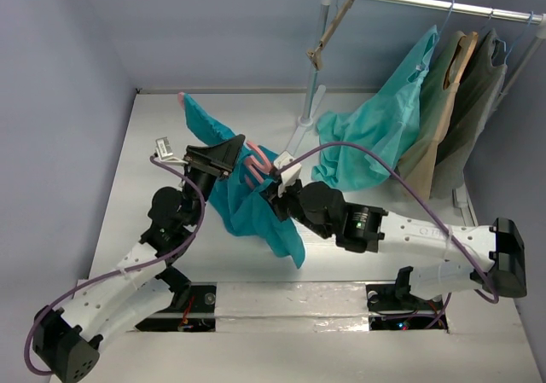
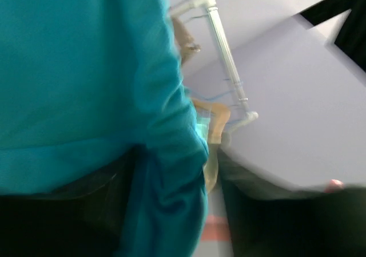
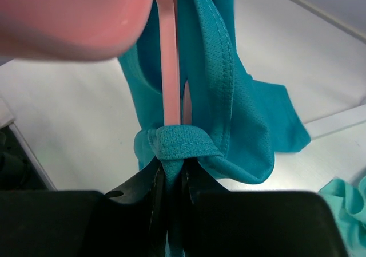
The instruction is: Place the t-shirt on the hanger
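1. The t-shirt is held up over the middle of the table, between the two grippers, with its lower part hanging towards the near edge.
2. The hanger is seen partly inside the bunched cloth. One pink tip sticks out at the far left, and its bars show between the grippers.
3. The right gripper is closed tight on a fold of the t-shirt, with a pink bar of the hanger pinched in the same fold.
4. The left gripper is open against the cloth at the left side of the t-shirt; it is not gripping.
5. The threading is judged to be begun but unfinished. The shoulders are not spread over the hanger's arms, and the hook is not seen clear of a neck opening.
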